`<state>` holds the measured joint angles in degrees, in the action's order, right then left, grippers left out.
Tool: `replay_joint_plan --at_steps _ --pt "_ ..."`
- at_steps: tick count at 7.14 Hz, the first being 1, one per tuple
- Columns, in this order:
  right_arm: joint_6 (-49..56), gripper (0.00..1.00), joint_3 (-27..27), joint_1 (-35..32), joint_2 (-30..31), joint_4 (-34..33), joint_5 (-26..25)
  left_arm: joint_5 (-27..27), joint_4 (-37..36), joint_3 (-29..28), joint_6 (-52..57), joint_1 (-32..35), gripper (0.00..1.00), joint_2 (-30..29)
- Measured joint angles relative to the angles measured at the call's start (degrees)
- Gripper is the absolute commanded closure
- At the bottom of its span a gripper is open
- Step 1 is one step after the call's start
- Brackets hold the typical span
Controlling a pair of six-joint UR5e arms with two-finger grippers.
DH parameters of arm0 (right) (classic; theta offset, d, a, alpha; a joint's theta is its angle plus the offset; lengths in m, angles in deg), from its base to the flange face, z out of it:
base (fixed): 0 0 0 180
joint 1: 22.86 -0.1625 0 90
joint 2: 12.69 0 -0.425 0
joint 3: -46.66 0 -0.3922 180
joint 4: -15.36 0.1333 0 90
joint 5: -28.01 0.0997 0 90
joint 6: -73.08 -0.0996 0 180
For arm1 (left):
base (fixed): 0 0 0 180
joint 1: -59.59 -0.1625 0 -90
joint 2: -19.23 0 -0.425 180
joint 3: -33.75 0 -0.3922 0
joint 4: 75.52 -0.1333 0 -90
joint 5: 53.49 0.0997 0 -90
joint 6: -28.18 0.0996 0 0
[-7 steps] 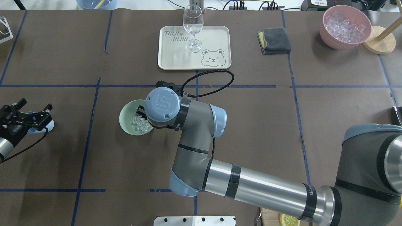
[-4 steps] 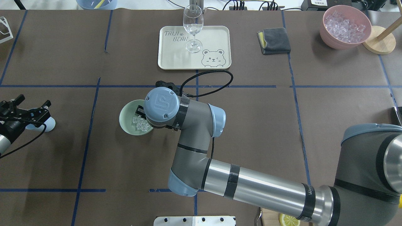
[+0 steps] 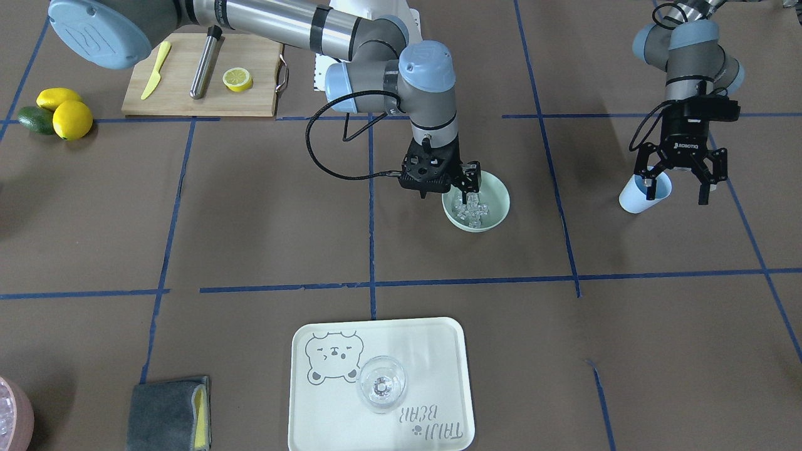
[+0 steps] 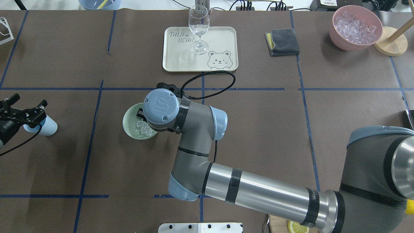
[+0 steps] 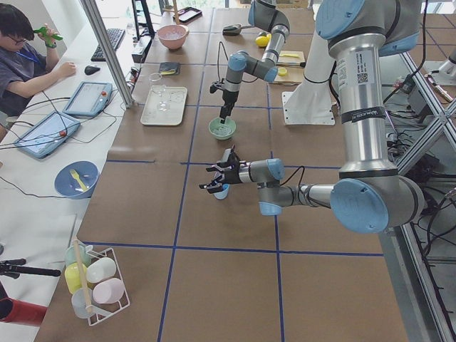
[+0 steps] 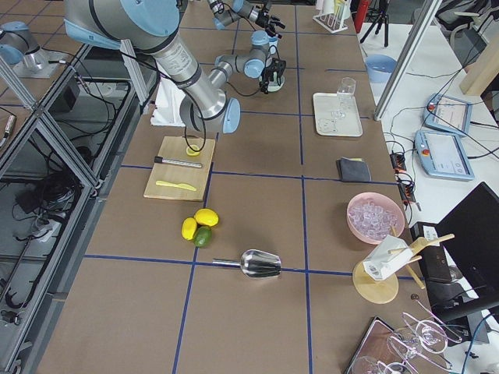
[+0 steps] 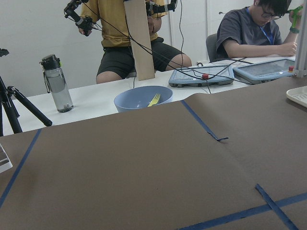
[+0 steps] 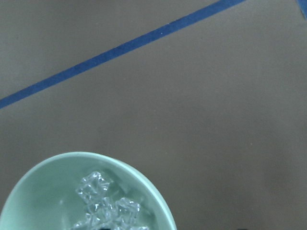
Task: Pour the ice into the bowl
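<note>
The left gripper (image 3: 673, 185) hangs at the table's left with its fingers spread wide and nothing clamped; a pale blue cup (image 3: 642, 197) stands just beneath one finger. Right of it, the mint-green bowl (image 3: 496, 212) holds the clear ice (image 3: 471, 210), heaped directly under the right gripper (image 3: 470, 181). That claw stands wide open. Farther off, a wine glass (image 4: 198, 22) stands on a bear tray (image 4: 168, 48).

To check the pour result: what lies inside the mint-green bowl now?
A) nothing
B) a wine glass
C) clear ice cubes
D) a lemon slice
C: a small heap of clear ice cubes sits in the mint-green bowl, seen in the front and right wrist views.
</note>
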<state>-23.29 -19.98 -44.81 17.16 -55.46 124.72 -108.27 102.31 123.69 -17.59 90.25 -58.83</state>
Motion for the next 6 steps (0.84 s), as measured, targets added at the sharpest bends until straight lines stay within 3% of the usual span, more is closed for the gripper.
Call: replay_joint_plan --at_steps 1,2,4,6 --pt "0.0 0.47 0.4 0.1 -0.1 0.0 -0.2 -1.4 0.0 0.3 0.5 1.1 0.00 0.0" --pt "0.0 0.99 0.7 0.1 -0.2 0.1 -0.2 -3.2 -0.1 0.7 1.6 2.7 0.00 0.1" --pt "0.2 1.00 0.9 0.1 -0.4 0.1 -0.1 -8.1 -0.4 1.3 4.0 6.9 0.00 0.1" --pt "0.7 1.00 0.5 0.1 -0.5 0.0 0.3 -19.1 -1.9 2.0 8.0 14.9 0.00 0.0"
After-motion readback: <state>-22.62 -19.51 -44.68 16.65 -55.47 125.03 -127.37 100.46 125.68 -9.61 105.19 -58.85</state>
